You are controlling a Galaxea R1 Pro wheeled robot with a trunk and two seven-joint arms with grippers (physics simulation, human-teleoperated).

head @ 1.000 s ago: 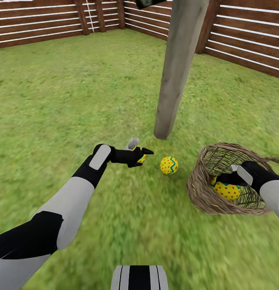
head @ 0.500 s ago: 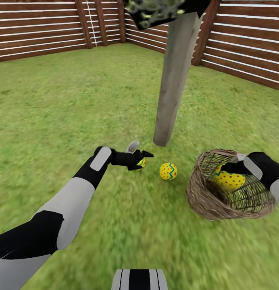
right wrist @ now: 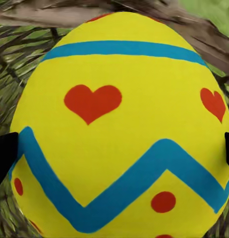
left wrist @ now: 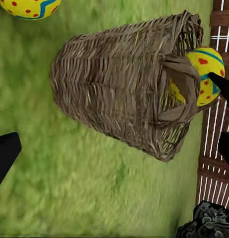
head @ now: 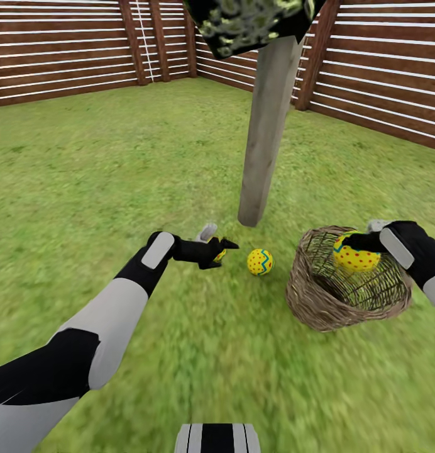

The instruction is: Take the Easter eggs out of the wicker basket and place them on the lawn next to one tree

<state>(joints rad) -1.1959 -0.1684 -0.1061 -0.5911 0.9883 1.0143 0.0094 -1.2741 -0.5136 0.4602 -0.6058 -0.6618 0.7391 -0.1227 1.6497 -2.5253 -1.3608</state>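
The tree's pale trunk (head: 261,126) rises from the lawn (head: 104,157). One Easter egg (head: 260,262) lies on the grass near its base. A second egg (head: 221,255) rests on the grass, partly hidden by my left gripper (head: 216,242), which is open around nothing. The wicker basket (head: 318,302) stands right of the trunk. My right gripper (head: 354,250) is shut on the third egg (head: 357,261), held at the basket's rim. In the left wrist view the basket (left wrist: 114,94) and the held egg (left wrist: 206,67) show. The held egg (right wrist: 119,129) sits between the fingertips (right wrist: 4,153).
A brown slat fence (head: 66,56) closes the garden at the back and right. Dark leaf clumps (head: 249,22) hang over the trunk. Open grass spreads to the left and in front of me. My base (head: 217,437) shows at the bottom edge.
My right gripper has lifted the egg from inside the basket up to its rim. The head camera has tilted upward. The left arm has stayed put.
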